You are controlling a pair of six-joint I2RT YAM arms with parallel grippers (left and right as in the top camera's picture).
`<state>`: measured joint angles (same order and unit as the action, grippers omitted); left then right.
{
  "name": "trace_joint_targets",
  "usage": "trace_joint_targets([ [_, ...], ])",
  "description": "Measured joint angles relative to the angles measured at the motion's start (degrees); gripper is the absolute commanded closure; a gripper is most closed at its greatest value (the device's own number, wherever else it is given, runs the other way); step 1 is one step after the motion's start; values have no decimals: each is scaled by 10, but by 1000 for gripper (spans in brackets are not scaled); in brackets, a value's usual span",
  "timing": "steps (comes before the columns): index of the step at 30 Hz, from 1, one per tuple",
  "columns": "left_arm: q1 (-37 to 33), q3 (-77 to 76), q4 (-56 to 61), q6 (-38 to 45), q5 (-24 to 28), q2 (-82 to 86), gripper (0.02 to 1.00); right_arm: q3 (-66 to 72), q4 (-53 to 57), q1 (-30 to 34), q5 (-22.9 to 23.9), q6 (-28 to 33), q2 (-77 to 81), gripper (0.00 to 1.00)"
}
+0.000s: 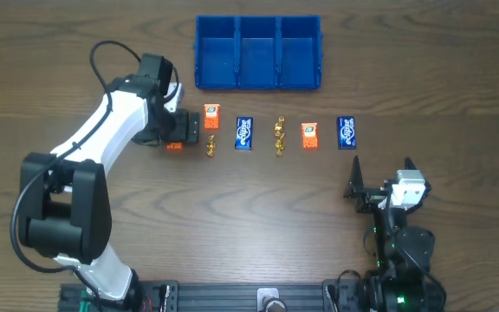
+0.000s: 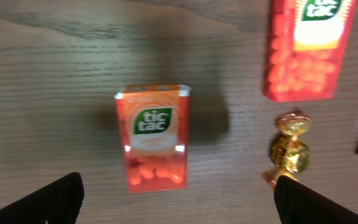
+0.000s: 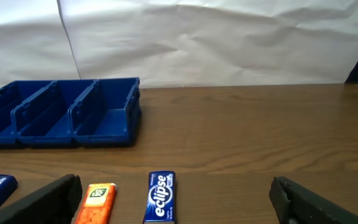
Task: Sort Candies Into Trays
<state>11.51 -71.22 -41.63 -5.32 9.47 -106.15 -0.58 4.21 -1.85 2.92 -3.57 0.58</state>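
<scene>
My left gripper hangs open over an orange candy box that lies flat on the table, one finger on each side and not touching it. In the top view this box peeks out under the left gripper. Beside it lie a second orange box and a gold wrapped candy. The blue three-compartment tray stands at the back. My right gripper is open near the front right, with nothing between its fingers.
A row across the table holds an orange box, a gold candy, a blue gum pack, two gold candies, an orange box and a blue pack. A white sheet backs the table.
</scene>
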Motion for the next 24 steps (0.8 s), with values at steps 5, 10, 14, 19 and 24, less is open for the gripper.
trace_joint_targets([
  [5,2,0,3,-7,-22,-10,38,0,0,0,0,0,0,1],
  [10,4,0,18,-7,-40,-42,62,0,0,0,0,0,0,1],
  [14,6,0,34,-9,-45,-49,185,0,0,0,0,0,0,1],
  [19,7,0,42,-13,-51,-52,441,0,0,0,0,0,0,1],
  [24,11,0,44,-12,-66,-52,498,0,0,0,0,0,0,3],
])
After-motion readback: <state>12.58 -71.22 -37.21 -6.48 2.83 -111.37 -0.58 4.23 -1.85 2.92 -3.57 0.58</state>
